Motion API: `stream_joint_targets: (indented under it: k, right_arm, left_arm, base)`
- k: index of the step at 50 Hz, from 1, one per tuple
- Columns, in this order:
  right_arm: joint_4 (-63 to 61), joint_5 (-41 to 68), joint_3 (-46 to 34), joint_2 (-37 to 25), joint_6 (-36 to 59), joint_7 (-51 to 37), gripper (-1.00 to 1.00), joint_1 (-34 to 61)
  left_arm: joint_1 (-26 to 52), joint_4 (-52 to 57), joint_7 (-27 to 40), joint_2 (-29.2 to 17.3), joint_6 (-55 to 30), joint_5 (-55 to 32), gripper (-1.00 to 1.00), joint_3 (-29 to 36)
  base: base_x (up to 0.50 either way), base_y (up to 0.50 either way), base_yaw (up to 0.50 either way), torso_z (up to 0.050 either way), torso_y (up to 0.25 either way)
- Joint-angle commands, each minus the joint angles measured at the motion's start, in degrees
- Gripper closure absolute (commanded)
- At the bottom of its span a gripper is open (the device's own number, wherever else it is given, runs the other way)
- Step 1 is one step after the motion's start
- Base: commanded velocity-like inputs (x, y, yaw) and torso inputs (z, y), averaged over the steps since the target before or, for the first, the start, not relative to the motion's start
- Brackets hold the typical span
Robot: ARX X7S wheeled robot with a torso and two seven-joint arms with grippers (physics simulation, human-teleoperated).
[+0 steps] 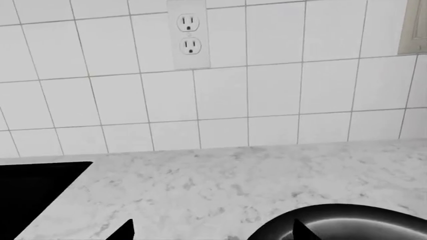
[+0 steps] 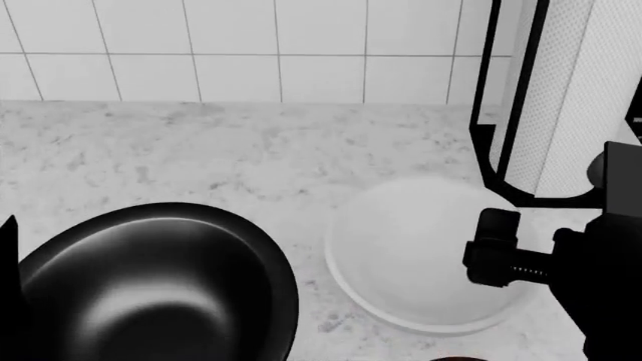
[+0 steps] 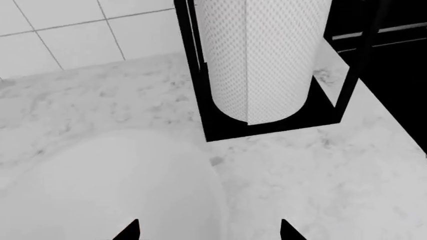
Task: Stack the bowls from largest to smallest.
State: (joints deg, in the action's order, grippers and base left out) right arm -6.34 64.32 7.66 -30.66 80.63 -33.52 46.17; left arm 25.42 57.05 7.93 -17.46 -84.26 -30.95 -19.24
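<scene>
The large glossy black bowl [image 2: 150, 289] sits on the marble counter at the lower left of the head view. The plain white bowl [image 2: 416, 252] stands just right of it, a little apart. My right gripper [image 2: 498, 250] hovers over the white bowl's right rim. In the right wrist view this gripper [image 3: 210, 232] is open, and the edge of the white bowl [image 3: 100, 190] runs between its fingertips [image 3: 130, 232]. My left gripper [image 1: 213, 232] is open beside the black bowl [image 1: 360, 220], with one of its fingertips [image 1: 303, 231] over the rim and nothing held.
A white paper-towel roll [image 2: 582, 98] in a black holder [image 3: 267, 127] stands close behind the white bowl at the right. Tiled wall with an outlet [image 1: 189, 34] backs the counter. A black cooktop [image 1: 33, 185] lies left of the black bowl. A dark sliver [image 2: 456, 359] shows at the head view's bottom edge.
</scene>
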Motion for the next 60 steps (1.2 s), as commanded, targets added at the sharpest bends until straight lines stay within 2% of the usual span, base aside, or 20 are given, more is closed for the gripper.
stream_joint_targets:
  k: [1,15,25,40,41,60]
  right_arm:
    - [8.41,-4.06,-3.72,0.52,-4.06,4.94,-1.00,1.44]
    - [15.77,-7.92,-8.73,0.81,-7.44,8.95,-1.00,3.21]
    - [18.95,-10.54,-11.73,1.56,-11.32,11.85,-1.00,-0.06]
    - [16.84,-9.88,-12.20,1.48,-12.18,13.03,-1.00,0.03]
    - [16.06,-9.80,-12.19,1.27,-12.31,13.11,1.00,0.08]
    - [5.33,-4.56,-8.26,0.40,-9.75,9.56,1.00,1.56]
  left_arm:
    - [-0.63,-0.50,-0.69,0.35,1.49,-0.23,-1.00,-1.00]
    - [-0.58,-0.55,0.10,-0.03,1.35,-1.57,-1.00,-1.27]
    - [-0.89,-0.35,0.69,-0.34,1.45,-2.64,-1.00,-1.23]
    - [-2.03,-1.46,1.63,-0.98,3.61,-3.03,-1.00,0.01]
    - [-2.05,-1.53,1.69,-1.02,3.67,-3.07,-1.00,0.04]
    - [-1.36,-1.17,2.88,-1.32,2.68,-5.01,-1.00,-0.75]
  base:
    - [0.00,0.00,0.00,0.000,0.000]
    - [0.00,0.00,0.00,0.000,0.000]
    - [0.00,0.00,0.00,0.000,0.000]
    - [0.00,0.00,0.00,0.000,0.000]
    - [0.00,0.00,0.00,0.000,0.000]
    - [0.00,0.00,0.00,0.000,0.000]
